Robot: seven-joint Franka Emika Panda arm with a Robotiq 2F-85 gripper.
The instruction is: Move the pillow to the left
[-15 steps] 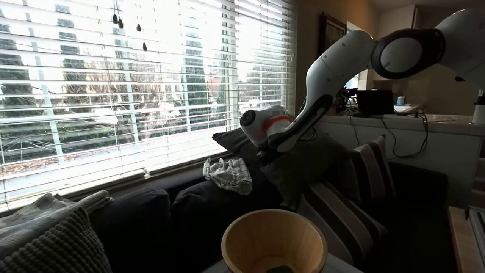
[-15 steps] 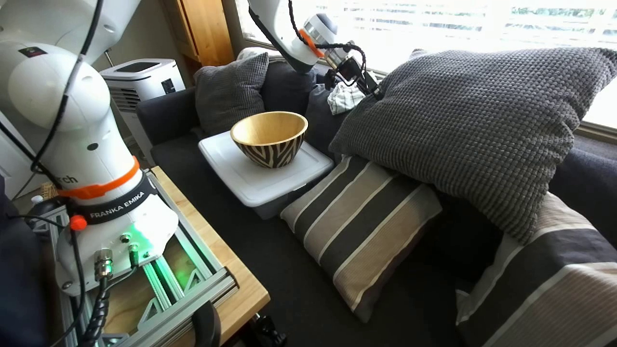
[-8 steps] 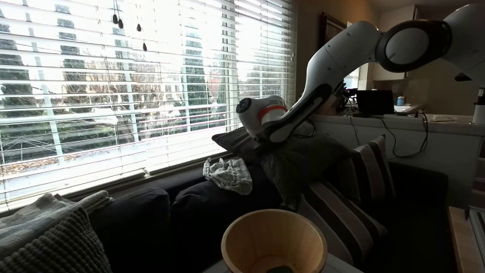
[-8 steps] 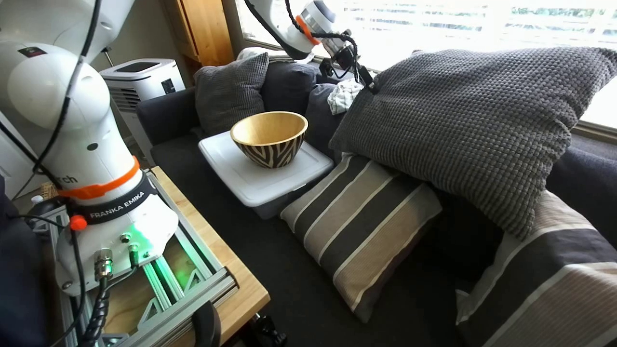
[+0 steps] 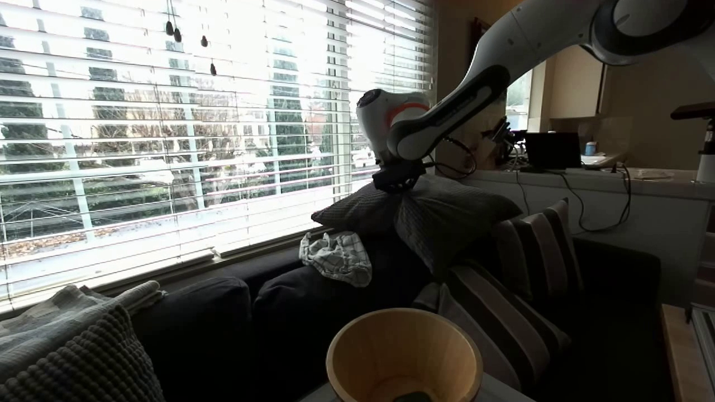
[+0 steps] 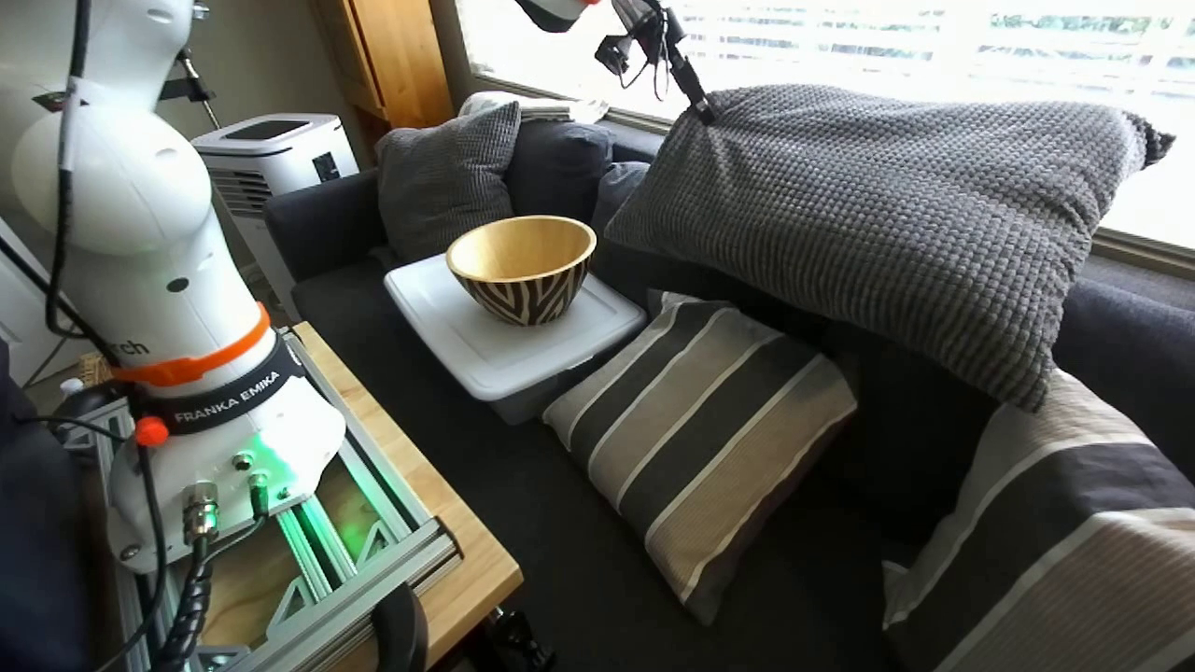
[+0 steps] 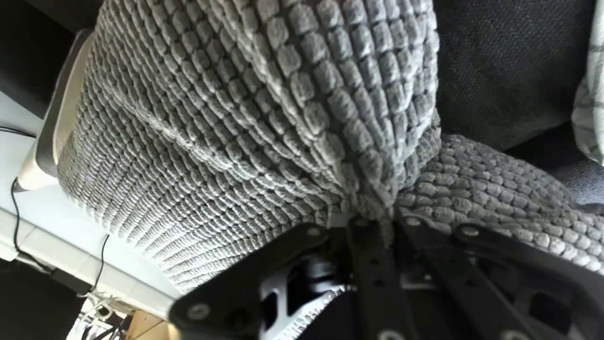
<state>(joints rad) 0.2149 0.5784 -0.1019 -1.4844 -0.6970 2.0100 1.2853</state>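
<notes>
The pillow is a large charcoal-grey cushion with a waffle weave (image 6: pixel 878 205). It leans across the sofa back by the window, its near edge pulled upward. My gripper (image 6: pixel 705 114) has pinched a fold at the pillow's edge. From above, the wrist view shows the fabric (image 7: pixel 212 141) gathering in creases toward the gripper (image 7: pixel 380 222), shut with cloth between its fingertips. In an exterior view the gripper (image 5: pixel 397 187) hangs over the pillow (image 5: pixel 452 212), and its fingertips are hidden there.
Two striped cushions (image 6: pixel 709 411) lie below the pillow. A wooden bowl (image 6: pixel 527 294) stands on a white-lidded bin (image 6: pixel 439 313). A checked cloth (image 5: pixel 335 259) rests on the sofa back. Another grey cushion (image 6: pixel 448 182) sits at the sofa's far end, and window blinds (image 5: pixel 223 139) rise behind.
My gripper has closed on the pillow's edge and risen. The gripped side came up with it, and the pillow shifted away from the striped cushion beneath.
</notes>
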